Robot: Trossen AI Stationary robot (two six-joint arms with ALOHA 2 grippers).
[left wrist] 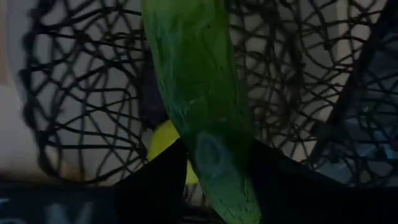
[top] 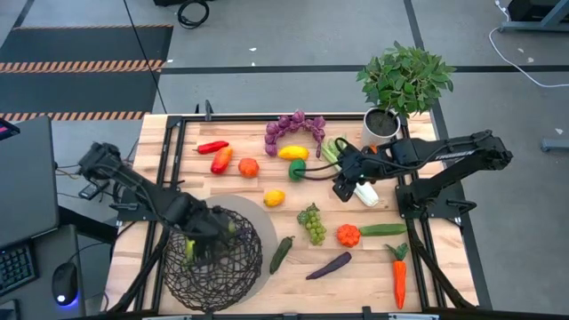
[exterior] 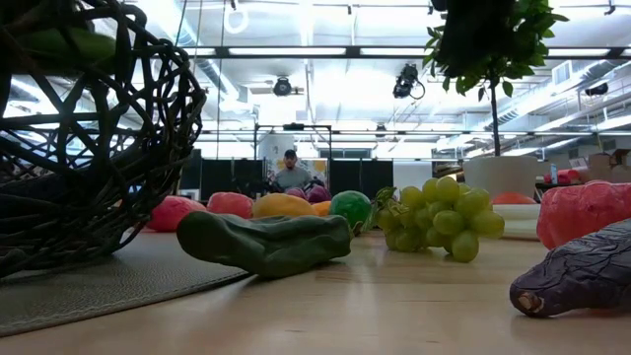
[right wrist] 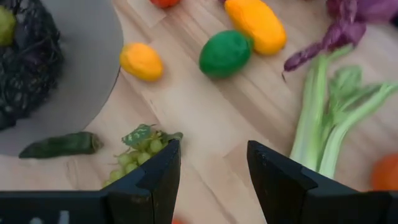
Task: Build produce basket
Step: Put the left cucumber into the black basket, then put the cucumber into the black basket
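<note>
Left hand [top: 206,233] hangs over the basket [top: 213,267] near the surface's front-left corner, gripping a green cucumber [left wrist: 199,93] pointing lengthwise down into it, while the right hand [top: 342,182], open, waits over the surface's middle.

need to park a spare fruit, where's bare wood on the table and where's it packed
Free: the back left corner of the table behind the red pepper, and the front strip between the purple eggplant and the carrot. Crowded: the back middle around the purple onions, yellow pepper and celery, and beside the basket.
</note>
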